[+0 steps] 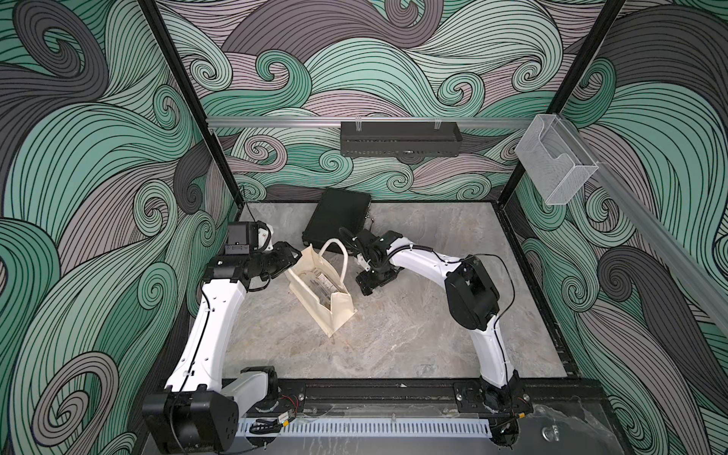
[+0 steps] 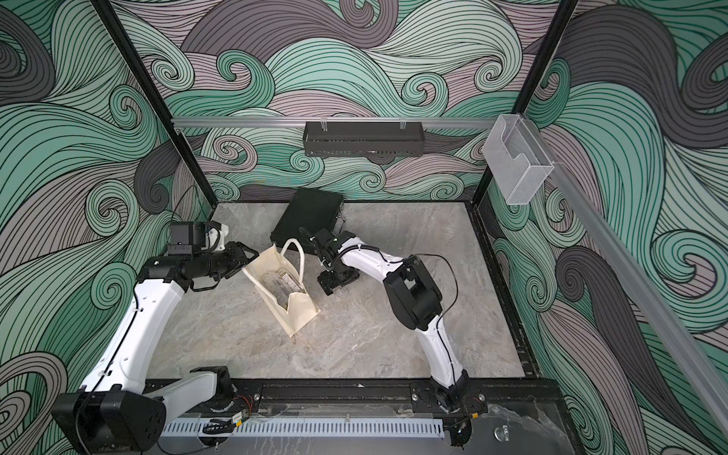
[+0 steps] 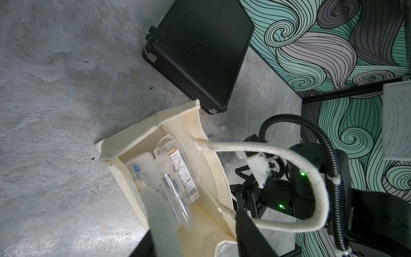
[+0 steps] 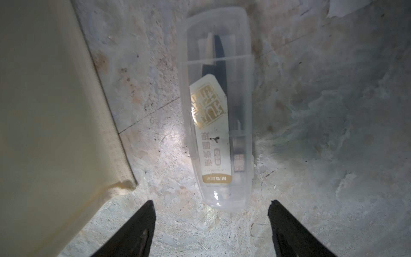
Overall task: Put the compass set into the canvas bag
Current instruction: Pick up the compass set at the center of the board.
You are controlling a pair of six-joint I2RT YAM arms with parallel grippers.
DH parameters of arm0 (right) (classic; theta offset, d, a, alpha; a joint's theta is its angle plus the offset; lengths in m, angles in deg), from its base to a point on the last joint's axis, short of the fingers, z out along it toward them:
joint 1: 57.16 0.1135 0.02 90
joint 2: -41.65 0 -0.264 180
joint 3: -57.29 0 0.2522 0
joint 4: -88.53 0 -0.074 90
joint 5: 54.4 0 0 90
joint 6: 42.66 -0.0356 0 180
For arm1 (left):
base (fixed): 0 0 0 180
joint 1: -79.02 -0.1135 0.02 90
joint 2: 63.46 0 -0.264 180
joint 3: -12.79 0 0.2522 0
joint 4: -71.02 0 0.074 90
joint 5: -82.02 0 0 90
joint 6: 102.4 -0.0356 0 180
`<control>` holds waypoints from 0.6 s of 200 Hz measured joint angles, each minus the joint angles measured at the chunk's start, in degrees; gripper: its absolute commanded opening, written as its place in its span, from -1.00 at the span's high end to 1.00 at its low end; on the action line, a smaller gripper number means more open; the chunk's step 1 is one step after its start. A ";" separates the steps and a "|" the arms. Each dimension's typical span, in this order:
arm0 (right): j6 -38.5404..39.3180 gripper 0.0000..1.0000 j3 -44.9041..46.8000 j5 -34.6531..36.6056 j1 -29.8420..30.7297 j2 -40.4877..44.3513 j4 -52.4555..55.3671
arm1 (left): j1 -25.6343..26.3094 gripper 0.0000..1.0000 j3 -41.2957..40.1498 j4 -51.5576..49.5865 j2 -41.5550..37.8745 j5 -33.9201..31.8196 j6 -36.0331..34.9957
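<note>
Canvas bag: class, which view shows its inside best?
The left wrist view: it looks into the canvas bag, showing clear cases inside. Both top views show it whole but small; the right wrist view catches only an outer wall.

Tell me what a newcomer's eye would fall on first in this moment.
The boxy cream-coloured canvas bag stands open mid-table with clear plastic cases inside. The right wrist view shows a long clear plastic compass case with a gold-and-white label lying on the grey marbled tabletop beside the bag, just ahead of the open right hand. A black hard briefcase lies flat behind the bag.
</note>
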 measured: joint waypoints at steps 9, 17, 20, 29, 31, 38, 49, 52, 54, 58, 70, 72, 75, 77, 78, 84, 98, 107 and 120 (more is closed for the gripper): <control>0.00 -0.56 -0.52 0.02 0.00 -0.61 0.13 | -0.02 -0.08 0.17 -0.68 -1.20 -0.81 -0.04; 0.02 -0.55 -1.16 0.11 0.02 -1.29 0.35 | -0.02 -0.09 0.28 -1.09 -2.34 -1.66 -0.04; 0.02 -0.55 -1.33 0.22 0.00 -1.53 0.33 | -0.04 -0.09 0.31 -1.22 -2.75 -1.97 -0.04; 0.02 -0.53 -2.12 0.46 0.02 -2.27 0.59 | -0.15 -0.10 0.33 -1.55 -3.85 -2.91 -0.04; 0.02 -0.53 -2.23 0.46 0.02 -2.43 0.59 | -0.24 -0.10 0.33 -1.66 -4.15 -3.10 -0.04; 0.04 -0.52 -2.89 0.59 0.02 -3.02 0.83 | -0.44 -0.11 0.33 -2.03 -4.90 -3.74 -0.02; 0.04 -0.50 -3.98 0.92 0.02 -4.07 1.27 | -0.76 -0.11 0.33 -2.56 -5.90 -4.79 0.00; 0.04 -0.50 -4.26 1.07 0.02 -4.42 1.33 | -0.79 -0.12 0.33 -2.67 -6.05 -5.01 0.02; 0.07 -0.50 -4.39 1.07 0.02 -4.59 1.36 | -0.83 -0.12 0.33 -2.71 -6.21 -5.20 0.02; 0.04 -0.49 -4.85 1.29 0.02 -4.96 1.57 | -0.87 -0.12 0.33 -2.84 -6.45 -5.51 0.07; 0.04 -0.47 -6.36 1.68 0.02 -6.54 2.34 | -0.94 -0.12 0.33 -3.19 -6.99 -6.10 0.20; 0.07 -0.47 -6.56 1.70 0.02 -6.75 2.45 | -0.96 -0.12 0.33 -3.23 -7.08 -6.25 0.20; 0.04 -0.47 -7.02 1.81 0.02 -7.10 2.73 | -0.98 -0.13 0.33 -3.34 -7.13 -6.38 0.22; 0.04 -0.46 -7.23 1.90 0.02 -7.41 2.82 | -1.01 -0.13 0.33 -3.39 -7.19 -6.49 0.22; 0.04 -0.46 -7.32 1.90 0.02 -7.54 2.84 | -1.01 -0.13 0.33 -3.41 -7.23 -6.51 0.22; 0.02 -0.45 -8.11 2.05 0.02 -8.31 3.37 | -1.05 -0.13 0.33 -3.58 -7.43 -6.84 0.26; 0.00 -0.42 -9.68 2.56 0.02 -9.44 4.46 | -1.11 -0.13 0.33 -3.82 -7.80 -7.13 0.31; -0.02 -0.39 -10.51 2.71 0.02 -9.99 5.05 | -1.11 -0.13 0.33 -4.00 -8.09 -7.26 0.33; -0.02 -0.33 -11.52 3.08 0.02 -10.58 5.90 | -1.11 -0.13 0.28 -4.20 -8.39 -7.37 0.37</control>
